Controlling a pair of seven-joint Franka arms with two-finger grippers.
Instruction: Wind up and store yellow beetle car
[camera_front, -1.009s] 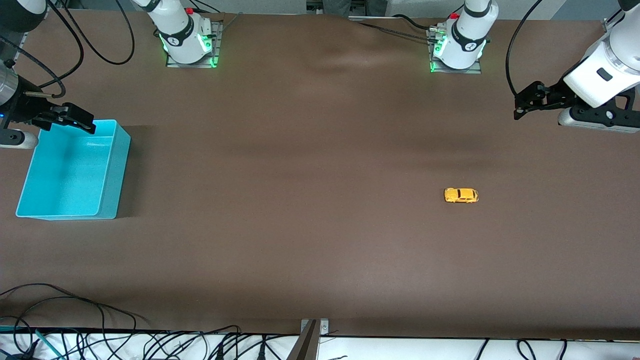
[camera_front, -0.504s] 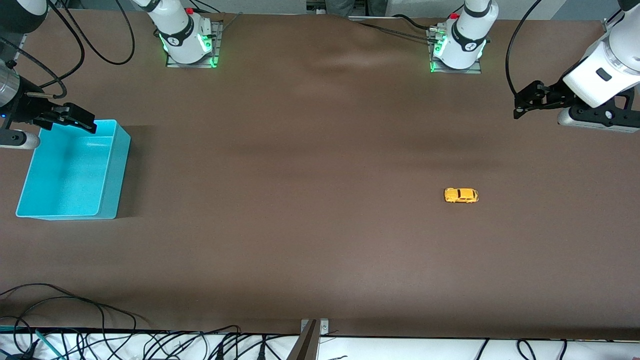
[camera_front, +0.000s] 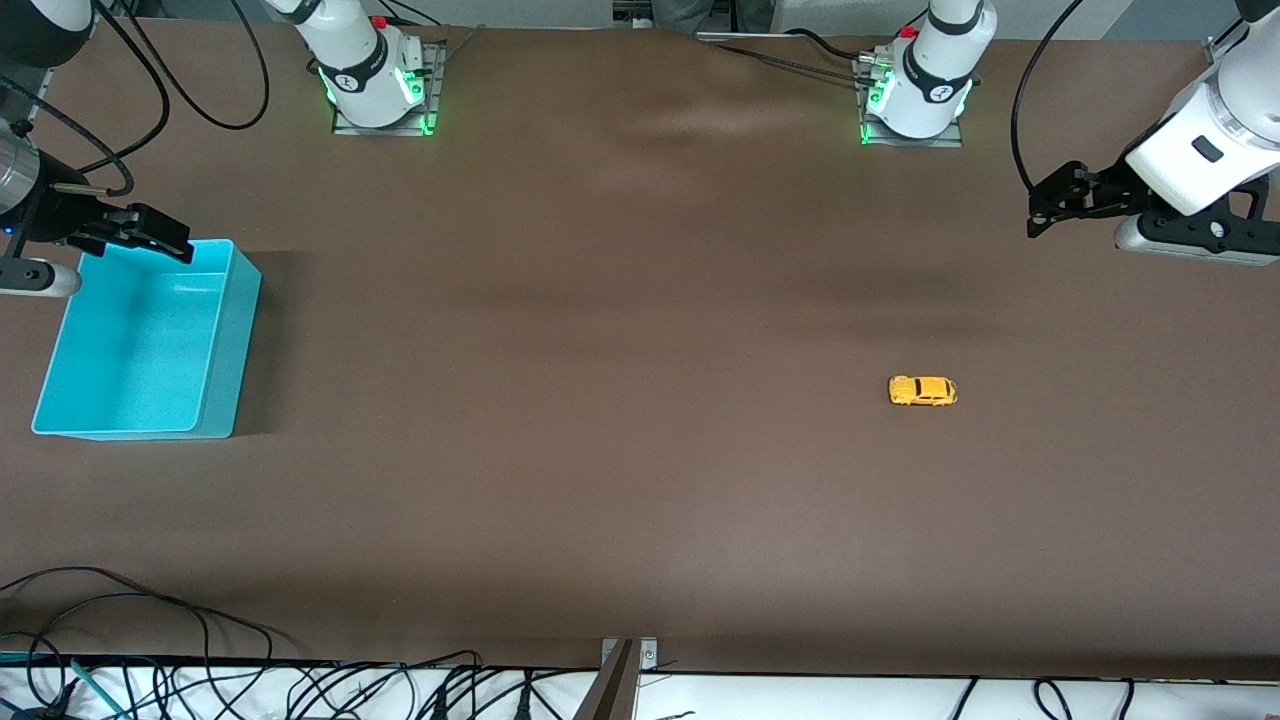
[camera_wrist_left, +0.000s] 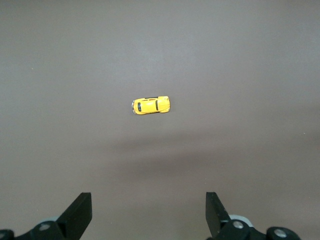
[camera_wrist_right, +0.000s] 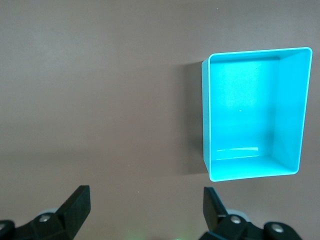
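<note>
The yellow beetle car (camera_front: 922, 391) sits alone on the brown table toward the left arm's end; it also shows in the left wrist view (camera_wrist_left: 150, 105). The turquoise bin (camera_front: 148, 340) stands empty at the right arm's end; it shows in the right wrist view (camera_wrist_right: 255, 114) too. My left gripper (camera_front: 1042, 212) is open and empty, up in the air over the table at its own end, well away from the car. My right gripper (camera_front: 165, 240) is open and empty, high over the bare table beside the bin.
Both arm bases (camera_front: 375, 75) (camera_front: 915, 85) stand along the table edge farthest from the front camera. Loose cables (camera_front: 200, 680) lie along the nearest edge. A metal bracket (camera_front: 625, 670) sits at the middle of that edge.
The right gripper has barely moved. The left arm has barely moved. The car and bin have not moved.
</note>
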